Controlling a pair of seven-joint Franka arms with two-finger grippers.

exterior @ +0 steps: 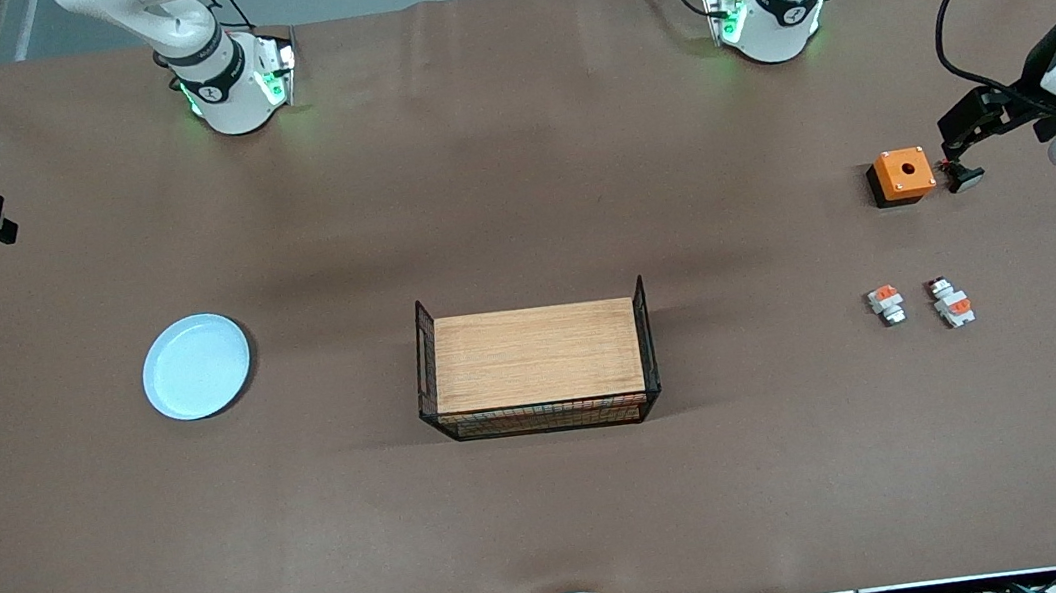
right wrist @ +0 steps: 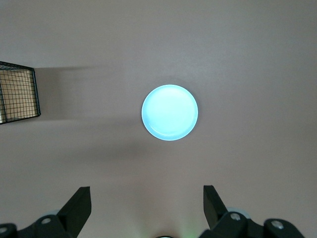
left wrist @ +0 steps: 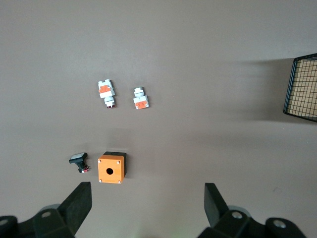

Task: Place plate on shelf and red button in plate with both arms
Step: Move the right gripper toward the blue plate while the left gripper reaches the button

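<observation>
Blue plate (right wrist: pixel 170 112) and red button (left wrist: pixel 106 92) should be reached slowly, centred between wide-open jaws of right gripper (right wrist: pixel 147 208) and left gripper (left wrist: pixel 147 208).

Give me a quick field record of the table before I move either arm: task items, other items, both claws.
plate: flat on the table, toward the right arm's end, nothing on it
red button: on the table toward the left arm's end, beside the stubbier white-and-orange piece
orange box: farther from the front camera than both switch pieces, a small black part beside it
wire basket: mid-table, wooden board inside
left claw: open, holding nothing, above the orange box area
right claw: open, holding nothing, above the plate area
</observation>
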